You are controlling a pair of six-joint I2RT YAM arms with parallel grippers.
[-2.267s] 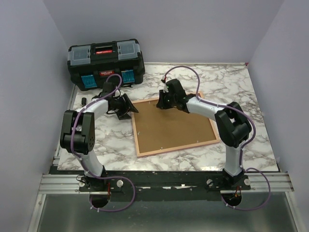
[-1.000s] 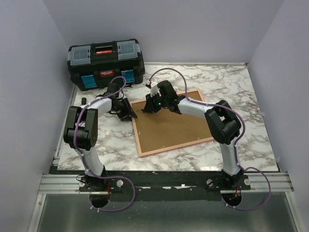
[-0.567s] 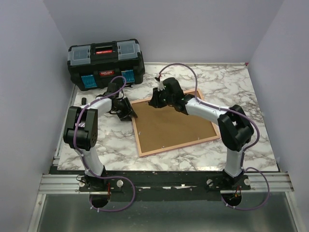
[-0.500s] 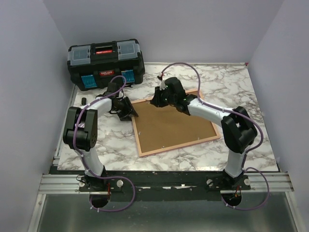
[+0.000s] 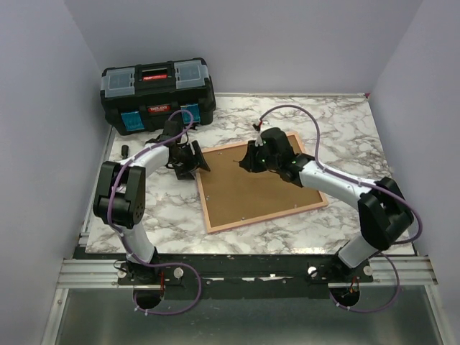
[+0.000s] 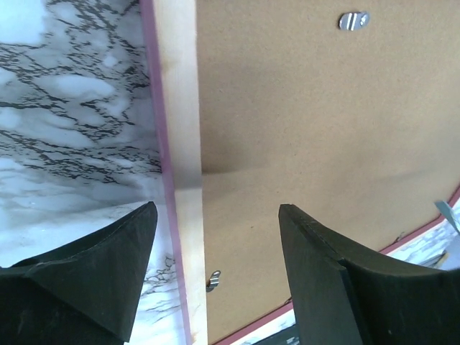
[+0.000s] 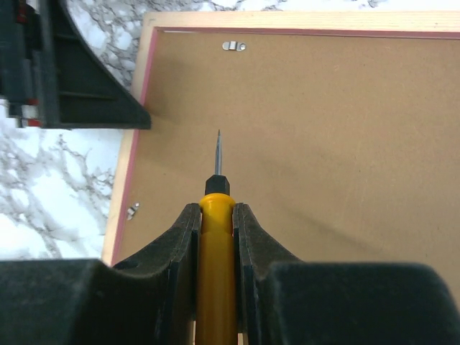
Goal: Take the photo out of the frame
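The pink frame (image 5: 266, 217) lies face down on the marble table, its brown backing board (image 5: 251, 190) up. The photo is hidden beneath that board. My left gripper (image 5: 192, 162) is at the frame's far left corner. In the left wrist view it (image 6: 217, 210) stands open, its fingers straddling the frame's pale rim (image 6: 180, 144). My right gripper (image 7: 215, 208) is shut on a yellow screwdriver (image 7: 215, 273), whose thin blade points over the backing board (image 7: 323, 144) toward the left gripper's fingers (image 7: 79, 93). In the top view the right gripper (image 5: 251, 162) hovers over the board's far part.
A black toolbox (image 5: 158, 93) stands at the far left of the table (image 5: 338, 129). Small metal clips (image 7: 233, 46) sit along the inside of the frame's rim, another (image 6: 353, 21) showing in the left wrist view. A small dark object (image 5: 123, 149) lies by the left edge.
My left gripper's jaws have opened wider at the frame's corner. My right arm has swung right, carrying the screwdriver higher over the board's far part.
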